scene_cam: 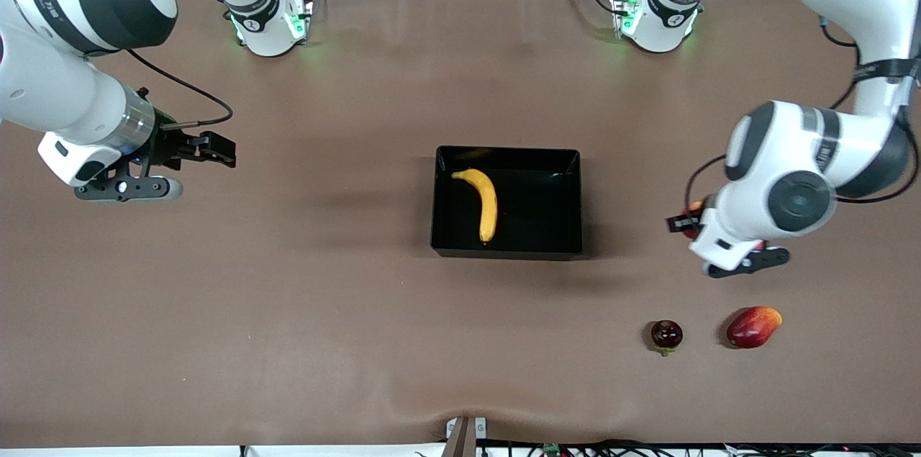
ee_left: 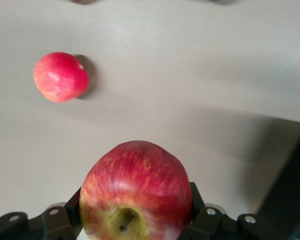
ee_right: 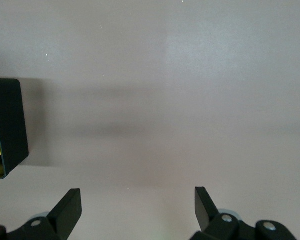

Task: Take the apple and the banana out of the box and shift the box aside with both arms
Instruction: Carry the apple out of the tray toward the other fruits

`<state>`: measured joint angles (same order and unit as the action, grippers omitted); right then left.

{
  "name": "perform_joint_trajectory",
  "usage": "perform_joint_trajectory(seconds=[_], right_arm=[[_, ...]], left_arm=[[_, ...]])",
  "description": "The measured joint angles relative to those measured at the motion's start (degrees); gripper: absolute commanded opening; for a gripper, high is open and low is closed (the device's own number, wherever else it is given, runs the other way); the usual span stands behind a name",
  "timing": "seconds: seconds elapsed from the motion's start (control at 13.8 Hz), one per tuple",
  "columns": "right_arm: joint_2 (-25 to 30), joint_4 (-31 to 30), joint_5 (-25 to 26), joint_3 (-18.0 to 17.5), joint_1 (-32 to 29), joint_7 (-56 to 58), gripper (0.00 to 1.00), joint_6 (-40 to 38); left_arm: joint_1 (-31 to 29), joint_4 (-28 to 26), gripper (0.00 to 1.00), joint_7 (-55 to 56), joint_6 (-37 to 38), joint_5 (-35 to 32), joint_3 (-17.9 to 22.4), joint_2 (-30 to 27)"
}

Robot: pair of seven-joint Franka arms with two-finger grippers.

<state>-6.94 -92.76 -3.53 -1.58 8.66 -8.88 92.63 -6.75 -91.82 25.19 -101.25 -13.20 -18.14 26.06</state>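
A: While the left gripper (ee_left: 134, 227) clamps the apple (ee_left: 135, 192) over bare table toward the left arm's end, item 2, the banana (scene_cam: 483, 202), lies in the box (scene_cam: 506, 250).

B: Noted. Right gripper (ee_right: 137, 207): jaws wide, empty, waiting. Advice: lower the apple gently, apart from the mango (scene_cam: 752, 327), before releasing.

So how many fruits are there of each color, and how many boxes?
Yellow fruit: 1, the banana in the box
Red fruit: 4, the apple in the left gripper, the round fruit under the left arm, the mango, the dark red fruit
Black box: 1
Total: 6
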Motion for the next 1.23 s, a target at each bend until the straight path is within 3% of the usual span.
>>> perform_joint_trajectory(seconds=[0.29, 0.58, 0.87, 1.23], right_arm=[[0.0, 0.0, 0.0, 0.0, 0.01, -0.01, 1.0, 0.0], [0.0, -0.02, 0.0, -0.01, 0.02, -0.01, 1.0, 0.03], [0.0, -0.02, 0.0, -0.01, 0.04, -0.02, 1.0, 0.07], [0.0, -0.03, 0.0, -0.02, 0.06, -0.02, 1.0, 0.12]], left_arm=[[-7.55, -6.36, 0.0, -8.45, -10.19, -0.38, 0.05, 1.04], [-11.11, -12.29, 0.0, -9.38, -21.4, -6.67, 0.05, 3.6], [-12.31, -12.52, 0.0, -9.45, -27.08, -8.1, -0.14, 5.92], [-10.07, -8.69, 0.0, -9.17, -29.91, -8.1, -0.53, 9.77]])
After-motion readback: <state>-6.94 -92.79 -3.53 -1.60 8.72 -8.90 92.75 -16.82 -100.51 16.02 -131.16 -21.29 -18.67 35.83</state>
